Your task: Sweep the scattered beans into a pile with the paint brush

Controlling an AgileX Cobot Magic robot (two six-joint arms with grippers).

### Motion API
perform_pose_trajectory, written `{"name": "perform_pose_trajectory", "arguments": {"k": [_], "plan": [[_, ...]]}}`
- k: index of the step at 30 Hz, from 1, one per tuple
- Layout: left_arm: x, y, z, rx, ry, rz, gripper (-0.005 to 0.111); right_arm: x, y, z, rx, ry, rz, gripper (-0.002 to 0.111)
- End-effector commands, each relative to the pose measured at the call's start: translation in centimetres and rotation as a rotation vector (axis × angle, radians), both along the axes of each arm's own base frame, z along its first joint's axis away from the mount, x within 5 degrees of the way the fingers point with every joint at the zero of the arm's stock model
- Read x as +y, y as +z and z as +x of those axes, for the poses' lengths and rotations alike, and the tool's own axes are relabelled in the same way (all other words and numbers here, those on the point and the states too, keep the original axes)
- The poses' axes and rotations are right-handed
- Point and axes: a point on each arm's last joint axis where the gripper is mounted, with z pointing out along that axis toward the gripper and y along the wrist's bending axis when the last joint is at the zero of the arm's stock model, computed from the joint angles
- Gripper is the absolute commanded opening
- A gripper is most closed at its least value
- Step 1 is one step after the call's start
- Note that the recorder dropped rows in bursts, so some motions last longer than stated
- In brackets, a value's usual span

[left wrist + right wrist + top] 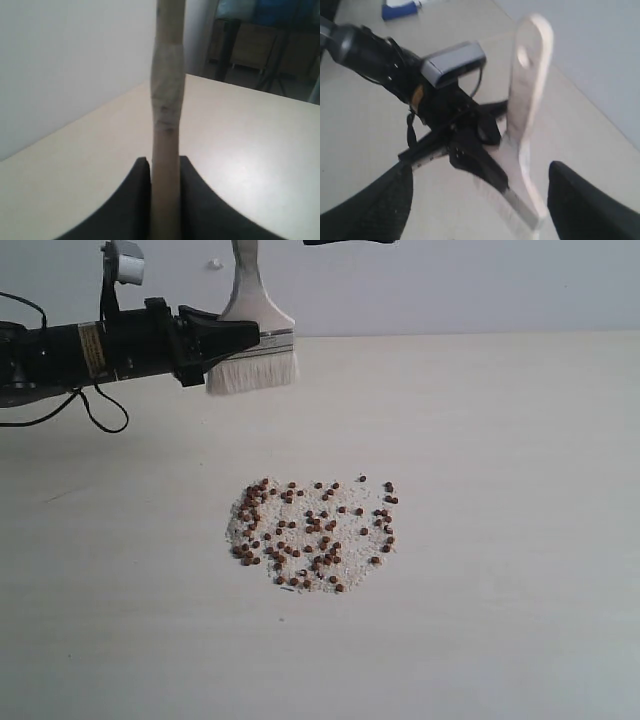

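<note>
While I watch the exterior view, the left gripper (236,340), a black two-fingered claw on a black arm, reaches in from the left and is clamped on the flat wide paint brush (258,320) with the pale wooden handle. It grips at the silver metal ferrule. The brush stands upright, handle up and off-white bristles (254,373) pointing down, over the far side of the pale, cream-coloured tabletop (500,540). The bristle tips do not touch the surface.

From the left wrist view, both black fingers (125,205) press flat against the wood of the brush (167,100), one on each side, with no gap showing.

The tiny round reddish-brown beans (312,535) lie near the middle of the table in a loose, roughly round patch, mixed with fine whitish grains. They sit thicker along its left edge and thinner toward the right. That patch is well apart from the brush, on the side nearer the camera.

Through the right wrist view, I see the right gripper (480,170) with its two dark fingers (585,205) spread wide and holding nothing. The brush handle (527,90), with the hole at its end, rises between them but touches neither. The grey camera box (455,62) on the left wrist shows just beside the handle.
</note>
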Motion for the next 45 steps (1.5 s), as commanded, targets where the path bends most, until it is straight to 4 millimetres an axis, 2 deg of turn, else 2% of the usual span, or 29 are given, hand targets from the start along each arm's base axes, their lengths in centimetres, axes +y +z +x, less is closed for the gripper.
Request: {"name": "perform_pose_trajectory", "arguments": {"k": [1,5,10,13,21,25,34,40,45], "plan": [[-1.1,0.4,-0.8,0.021,-0.059,-0.013,0.0,0.2,-0.9,0.0,-0.084,0.044,0.086,0.069],[-2.5,0.4,-1.5,0.02,-0.095,-0.012,0.0,0.4,-3.5,1.0,-0.035,0.046,0.072,0.069],[-2.5,0.4,-1.6,0.02,-0.096,-0.012,0.0,0.8,-6.0,2.1,0.003,0.048,0.113,0.069],[-2.5,0.4,-1.6,0.02,-0.096,-0.012,0.0,1.1,-6.6,2.4,0.012,0.076,0.198,0.069],[-2.5,0.4,-1.6,0.02,-0.096,-0.012,0.0,1.3,-5.6,3.1,-0.007,0.033,0.388,0.067],[-2.6,0.4,-1.6,0.02,-0.099,-0.012,0.0,1.3,-5.7,3.0,-0.006,0.037,0.379,0.065],[-4.5,0.4,-2.9,0.015,-0.161,-0.003,0.0,1.3,-6.5,2.7,0.025,0.066,0.302,0.064],[-4.5,0.4,-2.9,0.013,-0.16,-0.004,0.0,1.2,-7.2,2.4,0.043,0.097,0.216,0.062],[-4.5,0.4,-2.9,0.013,-0.16,-0.004,0.0,1.1,-7.3,2.4,0.053,0.095,0.21,0.061]]}}
